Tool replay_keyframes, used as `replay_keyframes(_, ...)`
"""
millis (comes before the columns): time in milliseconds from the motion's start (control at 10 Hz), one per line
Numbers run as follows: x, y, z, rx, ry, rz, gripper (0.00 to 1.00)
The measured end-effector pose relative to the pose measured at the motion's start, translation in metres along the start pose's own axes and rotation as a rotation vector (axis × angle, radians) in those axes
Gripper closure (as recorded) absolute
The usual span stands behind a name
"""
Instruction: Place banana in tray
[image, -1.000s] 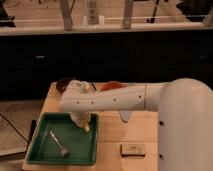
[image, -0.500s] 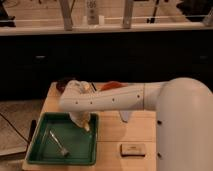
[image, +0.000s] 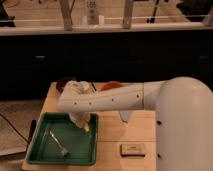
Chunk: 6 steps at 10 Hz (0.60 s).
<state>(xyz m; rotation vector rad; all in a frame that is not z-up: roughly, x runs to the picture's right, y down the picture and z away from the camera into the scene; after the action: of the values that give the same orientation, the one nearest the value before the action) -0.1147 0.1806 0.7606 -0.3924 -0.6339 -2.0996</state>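
Observation:
The green tray (image: 45, 150) lies on the wooden table at the front left. A thin grey metal utensil (image: 58, 142) lies inside it. My white arm reaches from the right across the table. My gripper (image: 81, 121) hangs over the tray's back right part. A bit of the yellow banana (image: 86, 128) shows at the gripper's lower tip, just above the tray's floor near its right rim. The rest of the banana is hidden by the gripper.
A small tan rectangular block (image: 133, 149) lies on the table right of the tray. An orange-red object (image: 111, 85) and a dark round object (image: 65, 82) sit at the table's back, partly behind my arm. A dark counter wall stands behind the table.
My gripper with the banana has stayed in place and started to open. The utensil and the tan block have not moved.

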Motion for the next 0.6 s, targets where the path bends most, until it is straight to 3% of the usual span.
replay_keyframes(100, -0.0006, 0.0006, -0.0012, -0.001, 0.002, 0.001, 0.20)
replay_keyframes(600, -0.0002, 0.0010, -0.0039, 0.003, 0.006, 0.000, 0.20)
